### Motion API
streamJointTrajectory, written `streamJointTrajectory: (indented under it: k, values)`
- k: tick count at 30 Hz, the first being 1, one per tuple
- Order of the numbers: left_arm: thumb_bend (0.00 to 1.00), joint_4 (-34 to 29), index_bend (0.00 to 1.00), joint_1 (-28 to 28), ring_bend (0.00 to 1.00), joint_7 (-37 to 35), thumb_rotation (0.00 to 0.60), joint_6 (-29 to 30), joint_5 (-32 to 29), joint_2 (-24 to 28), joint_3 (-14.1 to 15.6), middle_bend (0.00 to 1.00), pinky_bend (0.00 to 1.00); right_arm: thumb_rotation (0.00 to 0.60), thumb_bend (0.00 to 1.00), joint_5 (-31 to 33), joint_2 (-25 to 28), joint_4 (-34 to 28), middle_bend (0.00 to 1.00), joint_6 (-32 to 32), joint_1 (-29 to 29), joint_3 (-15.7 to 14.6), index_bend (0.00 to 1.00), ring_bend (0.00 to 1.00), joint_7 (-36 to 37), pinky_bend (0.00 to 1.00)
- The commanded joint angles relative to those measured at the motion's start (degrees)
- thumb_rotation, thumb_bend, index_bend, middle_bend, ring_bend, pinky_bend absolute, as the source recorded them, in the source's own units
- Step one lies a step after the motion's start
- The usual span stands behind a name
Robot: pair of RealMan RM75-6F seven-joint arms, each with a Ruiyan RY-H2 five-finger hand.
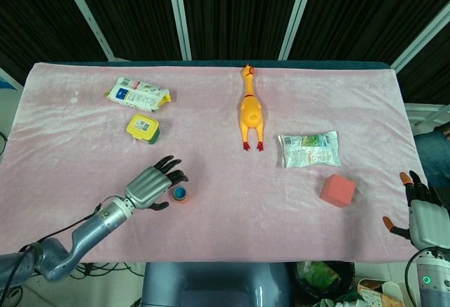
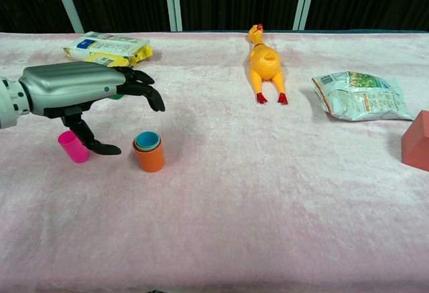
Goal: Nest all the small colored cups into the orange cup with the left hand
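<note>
Pink cup (image 2: 72, 147) partly behind left hand (image 2: 80, 92) fingers (image 2: 144, 92).

The orange cup (image 2: 149, 156) stands upright at near left, a blue cup (image 2: 147, 139) nested inside. A pink cup (image 2: 72, 146) stands, slightly tilted, further left.

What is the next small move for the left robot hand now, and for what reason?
Probably the left robot hand should shift slightly to its own left and lower its open fingers around the pink cup. The blue cup already sits nested inside the orange cup, the hand holds nothing, and the pink cup stands alone on the cloth just beside the thumb.
</note>
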Motion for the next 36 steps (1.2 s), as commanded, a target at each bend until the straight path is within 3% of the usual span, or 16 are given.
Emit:
streamJointTrajectory:
  k: [1,6,11,24,36]
  values:
    - [0.20,-2.38,0.20,0.72,0.00,1.27,0.600,1.61,-0.27,2.16,-0.28,0.20,0.00,0.600,0.14,0.03,0.02,-0.04,0.02,0.00,-0.01,0.01,0.00,0.11,0.05,0.16]
    - [0.20,-5.11,0.25,3.65,0.00,3.14,0.600,6.86,-0.50,6.36,-0.59,0.31,0.00,0.600,0.14,0.01,-0.01,-0.05,0.02,0.02,-0.02,-0.02,0.00,0.11,0.00,0.16]
    - [0.21,-4.07,0.26,6.18,0.00,4.78,0.600,6.95,-2.82,7.98,1.23,0.33,0.00,0.600,0.14,0.09,-0.10,-0.23,0.02,-0.11,0.05,-0.07,0.00,0.11,-0.26,0.16]
    - [0.22,0.61,0.28,7.13,0.00,2.50,0.600,3.85,-3.46,5.99,3.09,0.33,0.00,0.600,0.14,0.34,-0.05,-0.52,0.02,-0.10,-0.04,-0.06,0.00,0.11,-0.17,0.16]
    - [0.29,5.35,0.36,6.40,0.00,2.83,0.600,0.95,-4.89,1.73,2.60,0.41,0.00,0.600,0.14,0.68,0.14,-0.65,0.02,-0.14,-0.10,0.08,0.00,0.11,0.15,0.16]
